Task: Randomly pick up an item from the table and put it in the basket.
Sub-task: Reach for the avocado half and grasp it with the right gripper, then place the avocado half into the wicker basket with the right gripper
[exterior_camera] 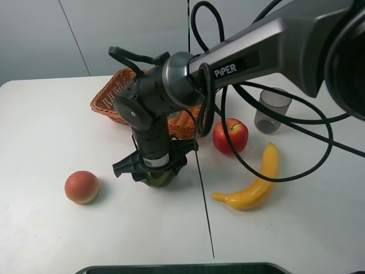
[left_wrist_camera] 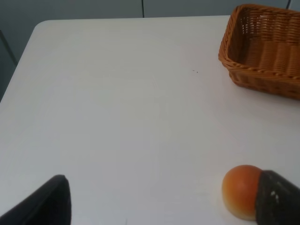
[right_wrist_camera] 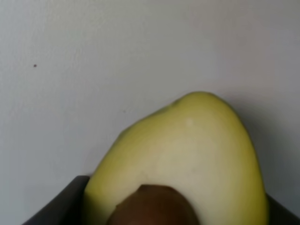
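**Right gripper point(exterior_camera: 151, 169) down over the avocado half point(exterior_camera: 160, 178) on the table point(exterior_camera: 45, 125), just before the basket point(exterior_camera: 111, 94).**
I cannot tell if its jaws have closed on it. The left gripper point(left_wrist_camera: 161, 206) is wide and empty. Risks: the rounded skin slipping from an off-centre pinch, or a low lift catching the basket rim. Near to far: one peach point(exterior_camera: 81, 187), one avocado half, one banana point(exterior_camera: 251, 185), one apple point(exterior_camera: 230, 136), one cup point(exterior_camera: 272, 111), one basket.

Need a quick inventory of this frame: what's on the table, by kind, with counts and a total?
avocado half: 1
peach: 1
apple: 1
banana: 1
basket: 1
cup: 1
Total: 6
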Action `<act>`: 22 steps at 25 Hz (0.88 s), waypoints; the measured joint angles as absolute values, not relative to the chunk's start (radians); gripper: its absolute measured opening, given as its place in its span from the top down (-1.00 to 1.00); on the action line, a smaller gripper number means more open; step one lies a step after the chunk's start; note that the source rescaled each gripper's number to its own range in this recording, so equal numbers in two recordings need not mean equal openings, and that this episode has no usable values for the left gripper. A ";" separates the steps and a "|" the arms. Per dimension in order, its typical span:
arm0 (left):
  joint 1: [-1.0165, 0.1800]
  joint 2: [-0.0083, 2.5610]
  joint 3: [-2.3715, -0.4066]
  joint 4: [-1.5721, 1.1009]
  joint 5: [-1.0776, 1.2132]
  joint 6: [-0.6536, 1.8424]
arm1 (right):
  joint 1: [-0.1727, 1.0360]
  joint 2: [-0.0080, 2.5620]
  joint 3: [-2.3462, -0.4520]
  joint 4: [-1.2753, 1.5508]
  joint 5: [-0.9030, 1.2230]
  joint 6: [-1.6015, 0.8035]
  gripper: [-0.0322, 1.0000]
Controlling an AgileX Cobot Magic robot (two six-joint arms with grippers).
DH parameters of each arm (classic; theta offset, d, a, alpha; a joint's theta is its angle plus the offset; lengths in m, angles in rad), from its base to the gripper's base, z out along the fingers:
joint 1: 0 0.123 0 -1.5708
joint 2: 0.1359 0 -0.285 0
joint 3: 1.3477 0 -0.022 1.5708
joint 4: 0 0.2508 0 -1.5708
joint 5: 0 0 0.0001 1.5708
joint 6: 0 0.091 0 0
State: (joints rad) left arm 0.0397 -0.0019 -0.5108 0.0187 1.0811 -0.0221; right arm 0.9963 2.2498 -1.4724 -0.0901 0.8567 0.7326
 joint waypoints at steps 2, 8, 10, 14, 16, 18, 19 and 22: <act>0.040 -0.002 -0.511 0.019 1.081 -0.022 | 0.996 2.250 -1.472 -0.090 0.859 0.733 0.86; 0.040 -0.002 -0.511 0.019 1.081 -0.022 | 0.996 2.250 -1.472 -0.090 0.861 0.735 0.86; 0.040 -0.002 -0.511 0.019 1.081 -0.022 | 0.996 2.250 -1.472 -0.090 0.863 0.735 0.86; 0.040 -0.002 -0.511 0.019 1.081 -0.022 | 0.996 2.220 -1.472 -0.088 0.891 0.713 0.86; 0.040 -0.002 -0.511 0.019 1.081 -0.022 | 0.996 2.186 -1.472 -0.082 0.915 0.672 0.86; 0.040 -0.002 -0.511 0.019 1.081 -0.022 | 0.996 2.150 -1.472 -0.073 0.945 0.627 0.86; 0.040 -0.002 -0.511 0.019 1.081 -0.020 | 0.996 2.131 -1.472 -0.067 0.958 0.609 0.86; 0.040 -0.002 -0.511 0.019 1.081 -0.020 | 0.983 2.088 -1.482 -0.059 1.000 0.552 0.86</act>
State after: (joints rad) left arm 0.0397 -0.0019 -0.5108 0.0187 1.0811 -0.0202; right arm 0.9832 2.0876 -1.4817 -0.0590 1.0001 0.5519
